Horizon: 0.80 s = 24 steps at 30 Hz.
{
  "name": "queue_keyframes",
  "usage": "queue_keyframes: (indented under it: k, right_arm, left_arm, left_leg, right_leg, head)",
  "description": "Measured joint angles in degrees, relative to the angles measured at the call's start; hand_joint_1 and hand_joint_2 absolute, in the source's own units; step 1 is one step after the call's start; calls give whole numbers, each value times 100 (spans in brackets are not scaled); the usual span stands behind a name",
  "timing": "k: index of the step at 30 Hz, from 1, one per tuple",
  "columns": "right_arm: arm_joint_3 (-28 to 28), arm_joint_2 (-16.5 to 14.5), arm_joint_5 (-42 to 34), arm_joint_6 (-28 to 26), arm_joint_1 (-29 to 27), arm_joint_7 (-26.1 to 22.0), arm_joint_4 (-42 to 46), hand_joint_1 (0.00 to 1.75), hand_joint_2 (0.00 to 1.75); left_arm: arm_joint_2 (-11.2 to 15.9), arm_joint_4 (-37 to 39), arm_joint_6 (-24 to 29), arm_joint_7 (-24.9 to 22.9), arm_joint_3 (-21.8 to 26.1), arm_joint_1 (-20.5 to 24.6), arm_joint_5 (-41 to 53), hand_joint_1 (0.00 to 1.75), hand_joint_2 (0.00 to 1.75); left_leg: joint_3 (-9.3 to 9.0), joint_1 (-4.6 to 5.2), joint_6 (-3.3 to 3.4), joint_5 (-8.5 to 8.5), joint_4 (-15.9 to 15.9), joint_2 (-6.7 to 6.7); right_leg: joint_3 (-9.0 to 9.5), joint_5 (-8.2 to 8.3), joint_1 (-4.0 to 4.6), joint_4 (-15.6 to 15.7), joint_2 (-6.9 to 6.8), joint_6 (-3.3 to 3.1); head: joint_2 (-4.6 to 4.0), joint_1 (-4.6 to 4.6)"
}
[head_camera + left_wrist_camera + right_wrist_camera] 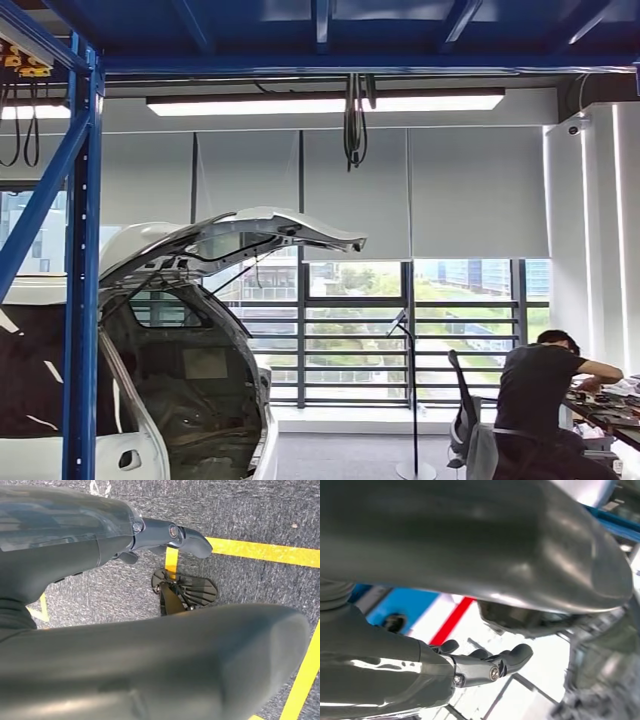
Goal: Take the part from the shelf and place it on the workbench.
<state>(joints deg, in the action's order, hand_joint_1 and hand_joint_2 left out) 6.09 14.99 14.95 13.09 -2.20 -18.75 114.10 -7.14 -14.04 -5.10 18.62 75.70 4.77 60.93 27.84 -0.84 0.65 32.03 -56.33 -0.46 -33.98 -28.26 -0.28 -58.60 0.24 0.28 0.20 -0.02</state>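
We see a bright workshop: a blue steel shelf frame (83,270) at left, then a white car with its raised tailgate (226,235), then a seated person (540,385) at a cluttered surface (607,410). Our left hand (113,605) hangs over grey floor with yellow tape (264,551) beyond its fingers (188,537), extended, holding nothing. Our right hand (444,630) has fingers (508,660) equally bare. We cannot tell where the part is.

Daylight pours through the windows (423,330) at six o'clock of the head view, and a long ceiling lamp (324,103) glows at twelve, leaving the car boot (189,400) at seven o'clock dim and the picture slightly soft. The left wrist view is evenly lit, with the floor (245,515) sharp and the near grey thumb (158,665) blurred. The right wrist view is blurred, washed out by white glare at five o'clock.
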Motion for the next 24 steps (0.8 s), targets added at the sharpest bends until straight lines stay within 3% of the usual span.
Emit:
queue_keyframes:
  k: [2, 16, 20, 24]
  right_arm:
    - [30, 327, -44, 59, 31, 193, -68, 0, 175]
    - [308, 2787, -855, 753, 251, 1596, -124, 0, 175]
    - [748, 3271, -902, 888, 647, 1785, -189, 0, 175]
    - [1305, 3566, -841, 983, 1099, 1885, -326, 0, 175]
  left_arm:
    - [-5, 4, -26, 0, 4, 0, -18, 0, 0]
    - [-107, 61, -128, -43, 15, 21, -9, 0, 0]
    - [-160, 87, -142, -95, 13, 39, 23, 0, 0]
    - [-231, 104, -151, -122, 9, 47, 24, 0, 0]
  left_leg:
    - [-5, 8, -10, 2, -1, 0]
    - [-19, 55, 5, 12, -7, 1]
    - [-23, 56, 5, 12, -7, 0]
    - [-26, 54, 5, 12, -7, 0]
  right_leg:
    - [9, 1, -4, 2, -1, 1]
    - [33, 5, -47, 26, -6, 18]
    - [36, 5, -51, 27, -7, 19]
    - [37, 5, -52, 27, -6, 20]
  head:
    - [0, 0]
    - [0, 0]
    - [0, 0]
    - [0, 0]
